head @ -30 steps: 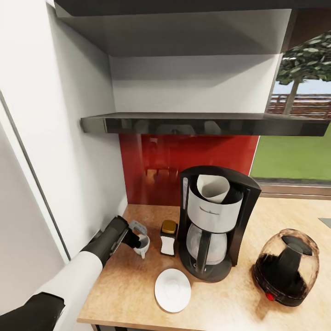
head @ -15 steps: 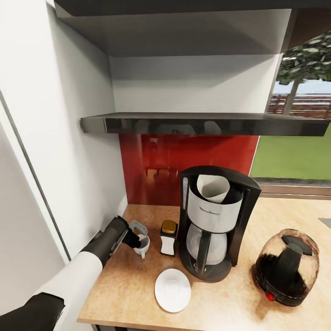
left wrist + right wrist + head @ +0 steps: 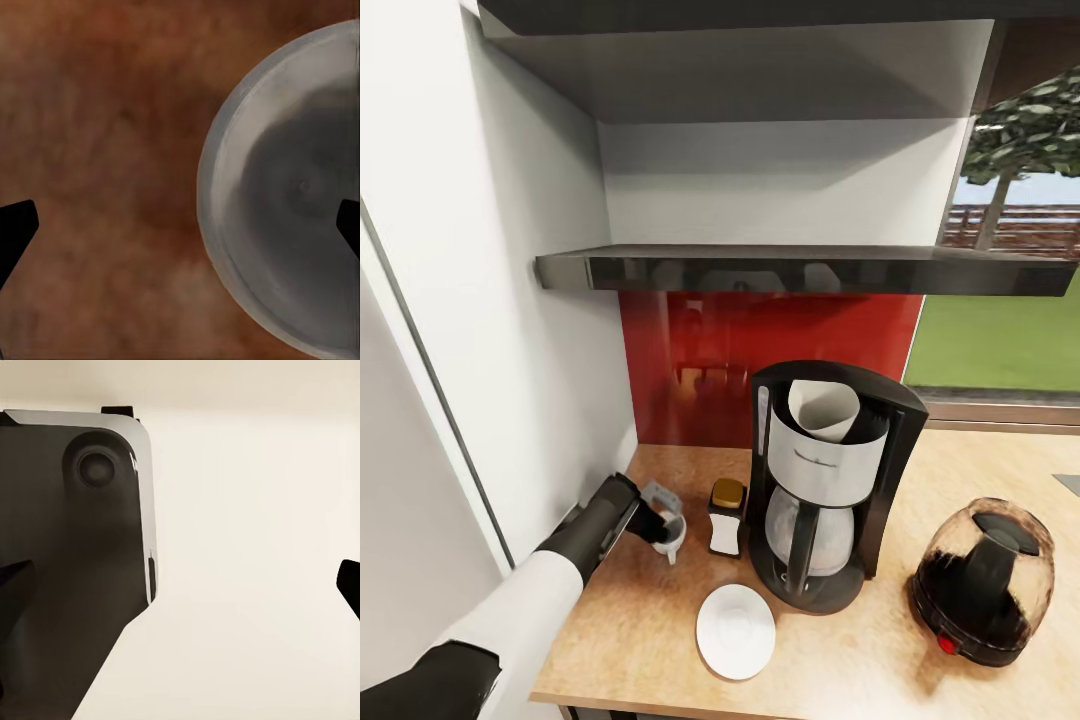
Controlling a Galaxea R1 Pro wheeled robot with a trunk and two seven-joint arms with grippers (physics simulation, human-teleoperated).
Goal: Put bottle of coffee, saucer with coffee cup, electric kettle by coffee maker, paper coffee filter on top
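Left gripper (image 3: 663, 527) jaws spread wide over coffee cup (image 3: 672, 535) (no grip); right gripper (image 3: 180, 585) jaws wide, empty.

Head view: high, looking forward and down at the table (image 3: 640, 620) corner against the white wall, taking in the kitchen shelf (image 3: 800, 268), coffee maker (image 3: 828, 480), electric kettle (image 3: 985, 580) and saucer (image 3: 735, 630), mid range, left arm entering from lower left

Left wrist view: very close, facing straight down onto the wood table (image 3: 97, 150), coffee cup (image 3: 292, 202) rim cut by the frame edge, black fingertips (image 3: 15, 229) at both sides; shares the cup (image 3: 672, 533) and table patch with the head view

Right wrist view: close, facing a dark rounded robot part (image 3: 75, 547) against a pale cream surface, fingertips (image 3: 349, 581) at the edges
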